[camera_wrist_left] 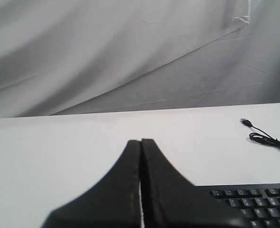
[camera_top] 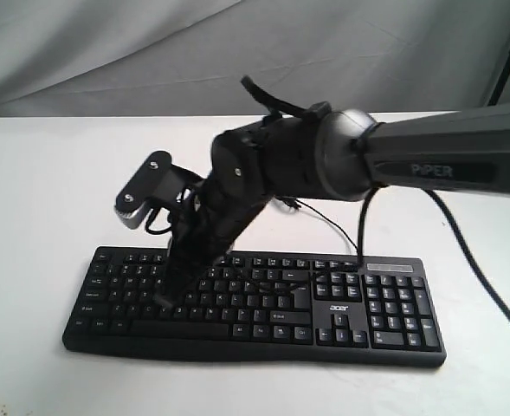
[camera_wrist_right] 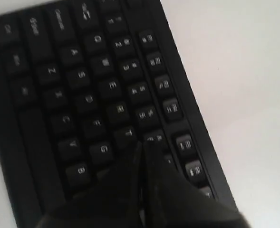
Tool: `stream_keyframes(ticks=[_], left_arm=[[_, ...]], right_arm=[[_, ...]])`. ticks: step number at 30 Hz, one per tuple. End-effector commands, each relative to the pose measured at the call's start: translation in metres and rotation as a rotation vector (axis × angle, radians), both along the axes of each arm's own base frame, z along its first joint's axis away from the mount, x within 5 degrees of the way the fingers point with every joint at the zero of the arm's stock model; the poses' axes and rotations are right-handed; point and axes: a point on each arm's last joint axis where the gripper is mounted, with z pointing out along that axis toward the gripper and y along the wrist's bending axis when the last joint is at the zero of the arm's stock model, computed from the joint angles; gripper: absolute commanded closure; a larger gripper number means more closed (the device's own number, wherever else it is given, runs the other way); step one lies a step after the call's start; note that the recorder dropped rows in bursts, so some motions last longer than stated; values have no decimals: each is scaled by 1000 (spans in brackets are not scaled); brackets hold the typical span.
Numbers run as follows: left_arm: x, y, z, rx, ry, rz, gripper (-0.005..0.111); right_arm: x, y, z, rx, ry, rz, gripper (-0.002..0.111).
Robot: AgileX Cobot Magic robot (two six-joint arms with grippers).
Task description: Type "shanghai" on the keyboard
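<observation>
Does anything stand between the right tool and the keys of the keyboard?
Nothing visible does. The right tool is shut and points down at the keyboard. Only bare letter keys lie around its tip.

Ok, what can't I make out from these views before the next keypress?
- Key under the right tool: hidden by the tool itself in the right wrist view, by its arm in the exterior view.
- Legends on the keyboard: too small in the exterior view.
- The left tool: out of the exterior view; position unclear.
</observation>
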Motion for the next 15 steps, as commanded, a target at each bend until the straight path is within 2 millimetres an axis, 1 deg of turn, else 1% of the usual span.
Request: stream_keyframes(ticks=[1,6,15], left_arm=[[0,0,0,-2,-7,-6,107],[0,0,0,-2,-7,-6,107],[0,0,0,-2,-7,-6,107]], right_arm=[[3,-17,-7,31,8,-70,108],[4,-24,-15,25,21,-93,108],[6,-28,-16,4,39,-97,108]])
